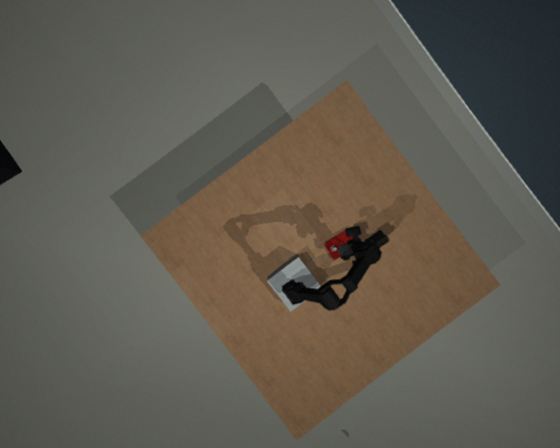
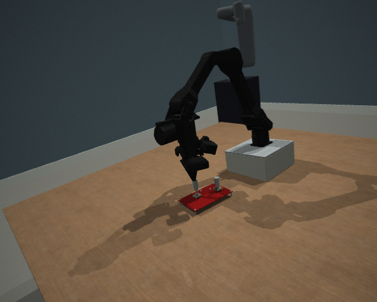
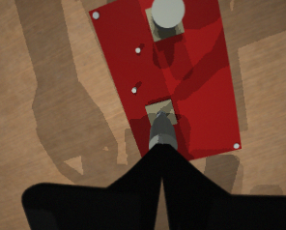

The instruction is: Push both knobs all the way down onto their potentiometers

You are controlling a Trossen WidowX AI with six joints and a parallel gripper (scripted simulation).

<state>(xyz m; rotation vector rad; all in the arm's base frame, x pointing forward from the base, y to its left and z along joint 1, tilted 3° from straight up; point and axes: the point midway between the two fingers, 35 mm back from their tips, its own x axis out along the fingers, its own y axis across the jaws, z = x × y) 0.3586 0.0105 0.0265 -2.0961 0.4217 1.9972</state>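
Observation:
The red circuit board [image 1: 341,237] [image 2: 206,201] [image 3: 208,97] stands on short legs. My gripper [image 2: 194,180] [image 3: 162,150] is shut and empty, its tips at the top of the grey knob [image 2: 195,185] [image 3: 161,132] farther from the arm's base. That knob leans slightly, and a thin shaft shows between it and its potentiometer [image 2: 197,196] [image 3: 154,108]. The other grey knob [image 1: 334,248] [image 2: 216,181] [image 3: 168,11] stands upright over its potentiometer [image 2: 218,189] and nothing touches it; I cannot tell whether a gap remains beneath it. Both potentiometers are on the board.
Two small pale pins [image 3: 137,50] [image 3: 133,90] stand on the board beside the potentiometers. The arm's grey base block [image 1: 293,269] [image 2: 245,166] stands behind the board. Arm shadows cross the wooden table [image 1: 404,316] [image 2: 190,269] and the board.

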